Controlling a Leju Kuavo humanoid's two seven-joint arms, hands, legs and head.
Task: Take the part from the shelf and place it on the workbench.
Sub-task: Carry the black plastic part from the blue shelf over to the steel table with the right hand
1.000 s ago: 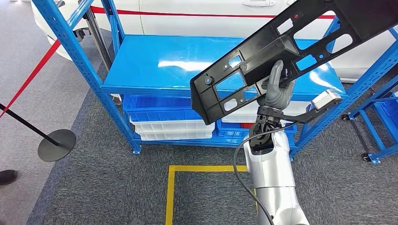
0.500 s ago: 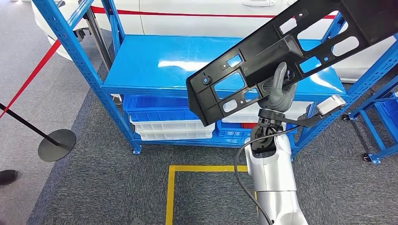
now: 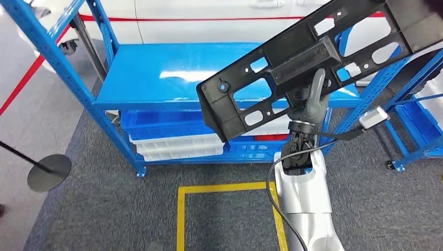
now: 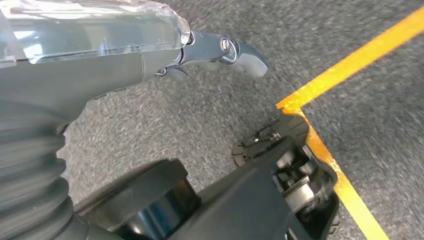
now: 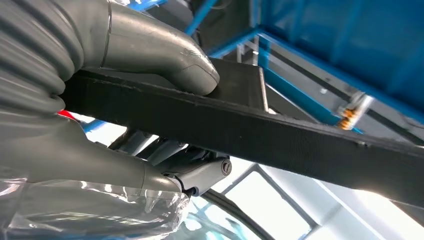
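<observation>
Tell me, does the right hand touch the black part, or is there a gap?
Touching. In the right wrist view the right hand clamps the black part, thumb pressed on one face and fingers on the other.
</observation>
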